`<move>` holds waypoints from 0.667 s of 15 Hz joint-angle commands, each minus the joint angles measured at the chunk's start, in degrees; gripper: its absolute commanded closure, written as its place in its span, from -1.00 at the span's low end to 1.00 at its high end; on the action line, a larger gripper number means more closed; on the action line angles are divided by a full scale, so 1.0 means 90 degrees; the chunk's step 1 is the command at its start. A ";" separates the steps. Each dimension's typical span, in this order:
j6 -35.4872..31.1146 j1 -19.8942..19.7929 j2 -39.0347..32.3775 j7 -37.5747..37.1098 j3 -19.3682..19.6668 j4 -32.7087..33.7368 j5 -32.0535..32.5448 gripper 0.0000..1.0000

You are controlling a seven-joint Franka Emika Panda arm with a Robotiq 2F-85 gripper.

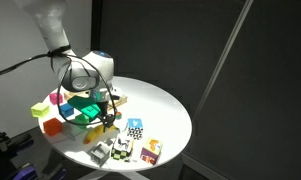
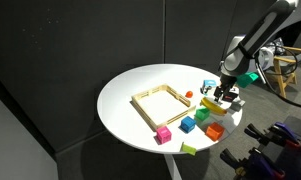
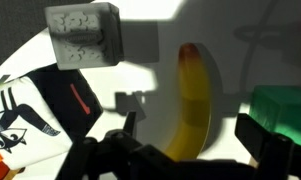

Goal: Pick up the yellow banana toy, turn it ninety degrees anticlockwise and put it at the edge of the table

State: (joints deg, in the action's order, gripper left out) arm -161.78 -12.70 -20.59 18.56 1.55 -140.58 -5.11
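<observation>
The yellow banana toy (image 3: pixel 195 95) lies on the round white table (image 1: pixel 162 105), seen close up in the wrist view with its reddish tip pointing away. My gripper (image 3: pixel 190 135) is open and low over it, one dark finger on each side of the banana's near half, not closed on it. In both exterior views the gripper (image 1: pixel 110 118) (image 2: pixel 226 97) hangs among the toys at the table's side (image 2: pixel 140 85), and the banana is visible beneath it.
A grey-white block (image 3: pixel 83 35) lies just beyond the left finger, and a green block (image 3: pixel 285 105) is beside the right finger. Picture blocks (image 3: pixel 20 115) lie at the left. A wooden frame (image 2: pixel 162 103) lies mid-table. Coloured cubes (image 1: pixel 52 127) crowd the rim.
</observation>
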 commanded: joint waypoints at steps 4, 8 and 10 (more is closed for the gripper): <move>-0.0184 0.0040 -0.0291 -0.0150 -0.0044 0.0230 0.0208 -1.00; -0.0172 0.0135 -0.0355 -0.0208 -0.0117 0.0370 0.0199 -1.00; -0.0177 0.0187 -0.0378 -0.0237 -0.0141 0.0425 0.0206 -1.00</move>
State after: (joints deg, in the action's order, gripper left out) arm -163.04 -11.37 -23.15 18.14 0.75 -138.22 -4.51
